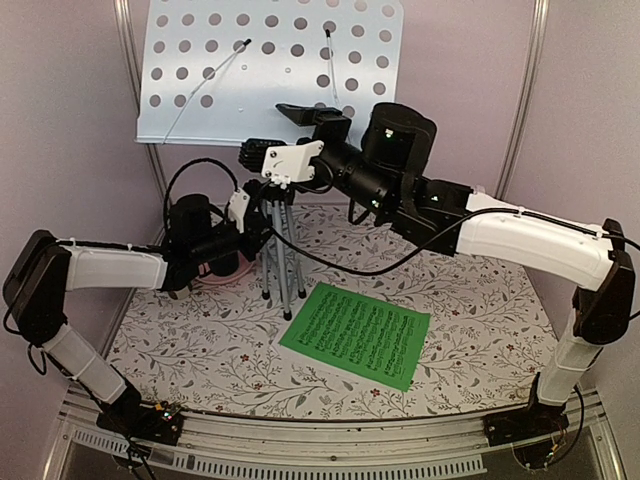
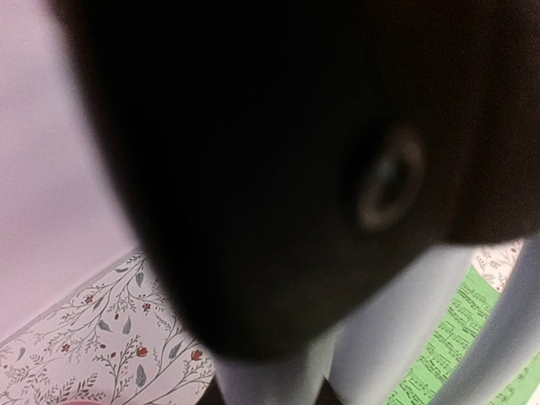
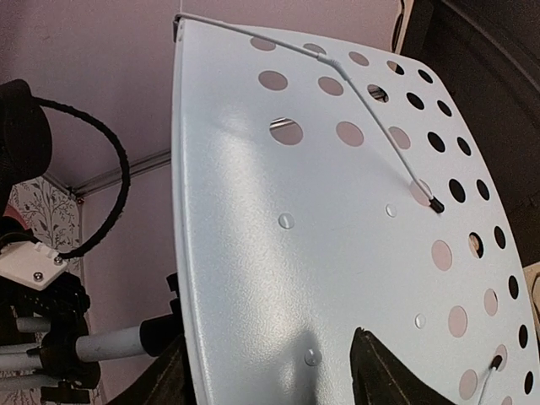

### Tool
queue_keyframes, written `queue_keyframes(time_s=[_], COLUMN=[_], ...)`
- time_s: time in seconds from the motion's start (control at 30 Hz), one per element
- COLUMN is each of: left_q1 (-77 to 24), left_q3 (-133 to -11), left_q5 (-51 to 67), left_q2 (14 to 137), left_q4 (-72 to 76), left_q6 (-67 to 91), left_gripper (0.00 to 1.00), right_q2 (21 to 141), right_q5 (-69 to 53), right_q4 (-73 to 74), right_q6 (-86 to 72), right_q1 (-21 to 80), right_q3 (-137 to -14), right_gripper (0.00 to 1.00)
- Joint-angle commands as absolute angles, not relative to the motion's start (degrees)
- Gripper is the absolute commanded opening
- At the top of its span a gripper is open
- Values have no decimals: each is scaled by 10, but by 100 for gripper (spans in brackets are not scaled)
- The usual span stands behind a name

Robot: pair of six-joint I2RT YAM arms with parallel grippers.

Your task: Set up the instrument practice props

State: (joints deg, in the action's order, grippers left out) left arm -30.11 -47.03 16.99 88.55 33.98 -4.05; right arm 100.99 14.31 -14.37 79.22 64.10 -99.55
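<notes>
A: Where's the music stand (image 1: 262,100)?

B: Far edge of the bench (image 1: 470,310), left of middle. Punched desk (image 1: 230,110) is up high, facing the near edge, with both wire page arms (image 1: 205,90) lying across it. Tripod legs (image 1: 280,260) hang below, bunched close together. Can't tell whether the feet touch the bench.

A: Right claw (image 1: 305,115)?

B: At the desk's bottom edge, near its middle. Its wrist view shows the desk (image 3: 278,278) running between the two fingers (image 3: 384,371) — one in front of the sheet metal, the other at its edge. The gap looks fairly wide, and it isn't pinching the desk.

A: Left claw (image 1: 252,215)?

B: In against the stand's post, just above the legs. Its own camera is mostly blocked by a dark blurred mass (image 2: 278,169) right at the lens. Only pale grey tube (image 2: 371,337), a strip of bench and a bit of the green sheet show under it. The fingers aren't readable, so wide or narrow — can't tell.

A: Sheets?

B: Green sheet (image 1: 357,333) lies flat about mid-bench, toward the near edge, turned askew. Its left edge sits just beside the tripod feet, and both claws are well apart from it. A corner of it shows bottom right in the left wrist view (image 2: 447,354).
</notes>
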Motion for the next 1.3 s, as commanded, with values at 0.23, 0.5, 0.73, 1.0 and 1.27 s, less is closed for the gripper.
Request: queue_keyframes(time_s=[0.23,0.5,0.73,1.0,1.27], left_q1=[-283,-273,-272,-271,-270], left_q3=[-470,-466,-474,-481,-479], left_q5=[173,179,187,203,203], left_q2=[887,886,884,891,895], left_q4=[359,363,351,350,358], left_q6=[-37,-35,-48,-50,-46], left_gripper=[0,0,0,0,0], right_q2=[853,736,674,756,934], right_q5=[116,-23,29,-74,-158], right_q4=[-242,-135,-138,-187,-296], right_q6=[665,398,269,113,120], right_q1=[685,687,686,561,487], right_q3=[-928,-788,-608,-525,-589], right_gripper=[89,94,83,71,61])
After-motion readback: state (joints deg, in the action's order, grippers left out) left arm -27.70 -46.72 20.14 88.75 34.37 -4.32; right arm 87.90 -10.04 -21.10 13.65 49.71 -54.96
